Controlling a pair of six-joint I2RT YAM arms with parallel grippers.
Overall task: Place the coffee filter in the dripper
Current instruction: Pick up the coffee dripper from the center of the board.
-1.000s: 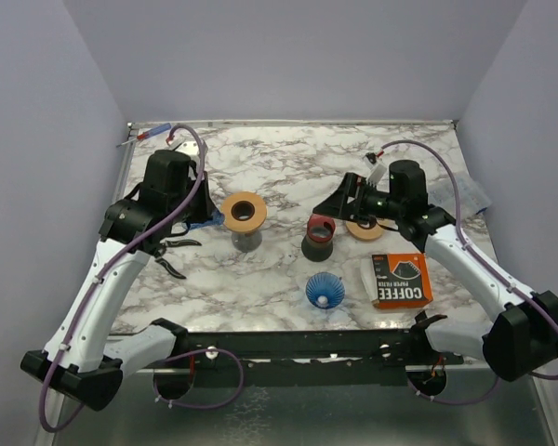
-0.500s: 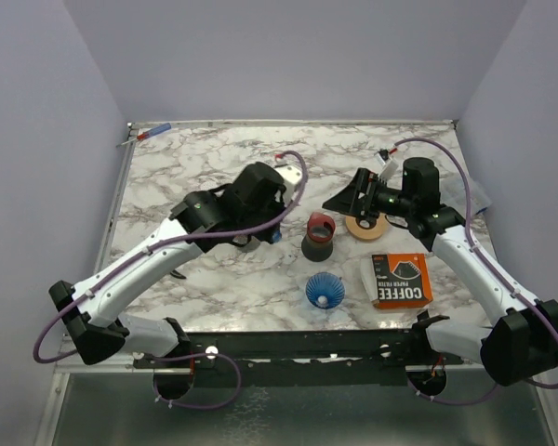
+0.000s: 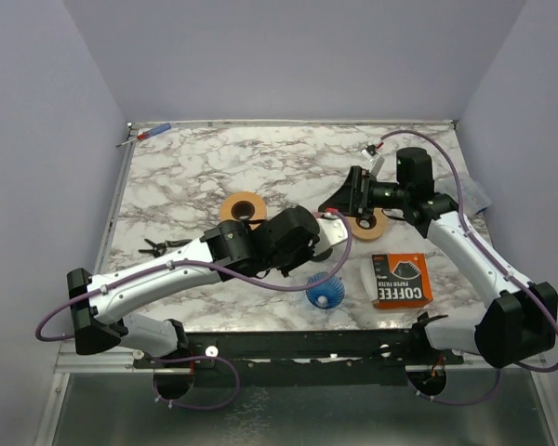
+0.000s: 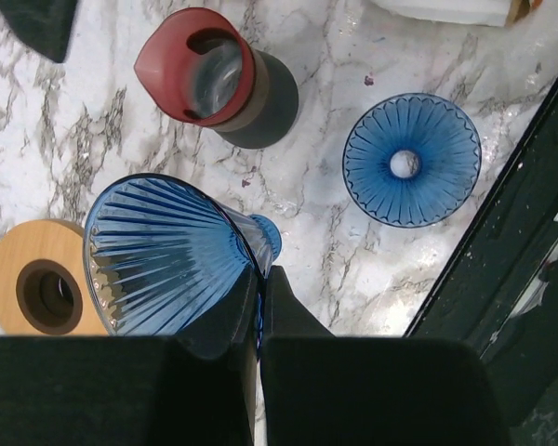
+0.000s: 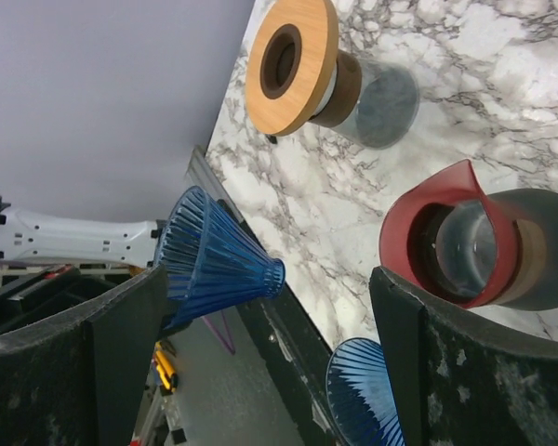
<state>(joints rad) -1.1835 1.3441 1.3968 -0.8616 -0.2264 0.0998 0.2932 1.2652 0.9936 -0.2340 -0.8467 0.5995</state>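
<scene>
Filter box (image 3: 402,280) lies near the table's (image 3: 186,177) 5 o'clock edge seen from above, with a loose dripper (image 3: 324,290) at its 9 o'clock. The right gripper (image 3: 339,200) hangs at the box's 11 o'clock. In the left wrist view, the left gripper (image 4: 259,279) is pinched tight on the wall of a held dripper (image 4: 163,251), and a carafe (image 4: 214,79) stands at that dripper's 12 o'clock. In the right wrist view, the fingers (image 5: 121,353) gape wide and grip nothing; the held dripper shows at 9 o'clock of the gap and the carafe at 3 o'clock.
</scene>
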